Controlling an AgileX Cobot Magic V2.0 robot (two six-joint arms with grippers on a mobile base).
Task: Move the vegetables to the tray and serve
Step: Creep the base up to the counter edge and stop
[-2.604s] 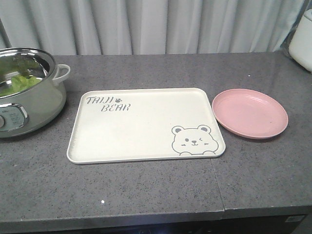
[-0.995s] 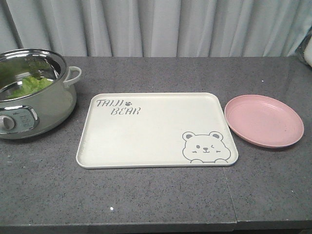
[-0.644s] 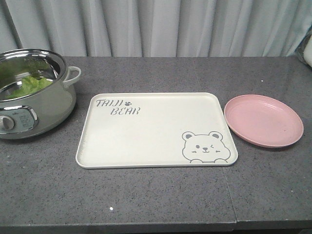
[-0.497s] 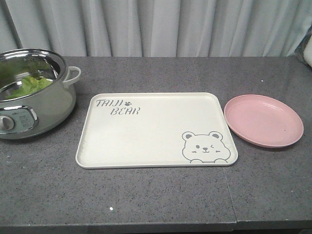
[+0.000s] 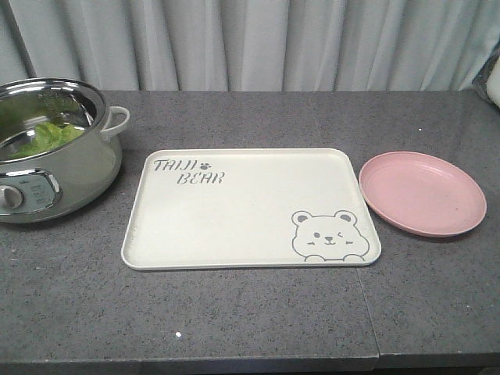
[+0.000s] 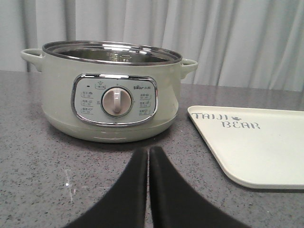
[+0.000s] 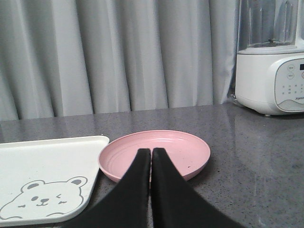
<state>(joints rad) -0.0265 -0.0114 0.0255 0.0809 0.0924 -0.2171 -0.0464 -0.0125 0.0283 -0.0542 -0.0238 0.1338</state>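
The green lettuce leaf (image 5: 48,137) lies inside the pale green electric pot (image 5: 55,168) at the left of the counter. The cream tray (image 5: 234,234) with bear face and lettering lies flat and empty in the middle. The tray also shows in the left wrist view (image 6: 266,152) and the right wrist view (image 7: 52,161). My left gripper (image 6: 148,152) is shut and empty, low over the counter in front of the pot (image 6: 109,95). My right gripper (image 7: 151,152) is shut and empty, just before the pink plate (image 7: 175,147). Neither gripper shows in the front view.
The round pink plate (image 5: 422,191) sits right of the tray. A white blender base (image 7: 270,80) stands at the far right. Grey curtains hang behind the counter. The counter's front edge runs along the bottom of the front view.
The front view shifted between 2.6 s and 1.0 s ago, so pot, tray and plate appear further right. Since then nothing has visibly moved.
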